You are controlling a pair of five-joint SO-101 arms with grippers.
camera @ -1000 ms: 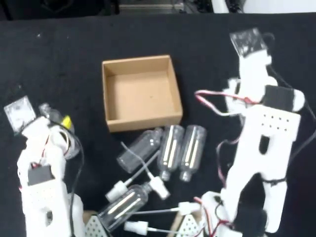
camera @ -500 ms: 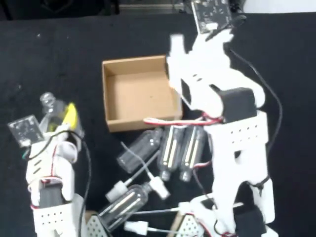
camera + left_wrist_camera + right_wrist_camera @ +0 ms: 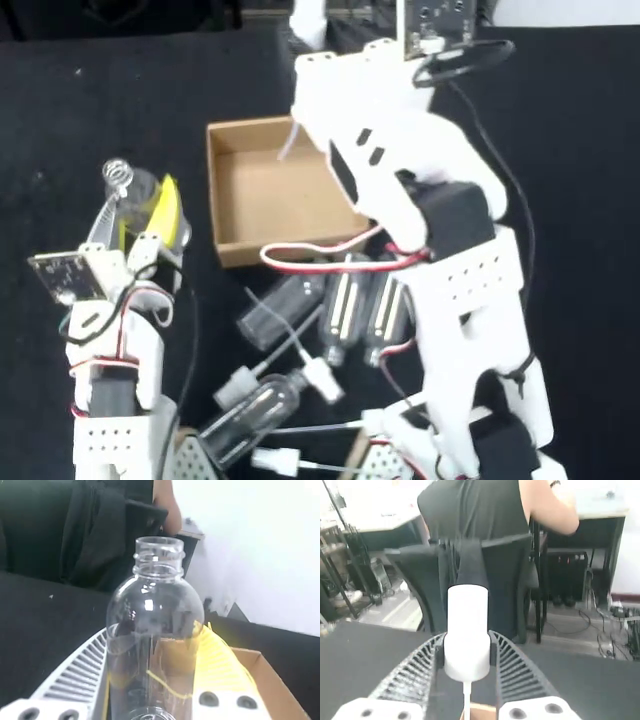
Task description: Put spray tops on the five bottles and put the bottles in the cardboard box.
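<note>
- The left pincer (image 3: 156, 640) is clamped on a clear bottle (image 3: 154, 615). 1 white finger and 1 yellow finger (image 3: 216, 655) press its sides, and the bottle stands upright with its neck open.
- The right pincer (image 3: 467, 647) grips a white spray top (image 3: 467, 630) between 2 ribbed fingers, with a thin tube hanging below the top.
- In the high view, the held bottle is to the left of the cardboard box (image 3: 285, 190). The spray top is beyond the box's far edge, and its tube reaches over the inside of the box.
- The desk (image 3: 120, 100) is covered in black, and the brown box sits open-topped near its middle.
- 3 lying bottles (image 3: 283, 305) rest side by side just in front of the box.
- A 4th bottle (image 3: 250, 412) lies nearer the arm bases, among loose spray tops (image 3: 322, 378) and their thin tubes.
- Behind the desk the right wrist view shows a black chair (image 3: 490, 580) with a dark garment over its back. The left wrist view shows a white wall (image 3: 260, 540).
- The right arm (image 3: 440, 250) covers the box's right side and the upper ends of 2 of the lying bottles, so what lies in that part of the box cannot be told.
- The high view's top edge cuts off the held spray top.
- The left wrist view's edge cuts off the base of the held bottle, and a corner of the box shows beside the yellow finger.
</note>
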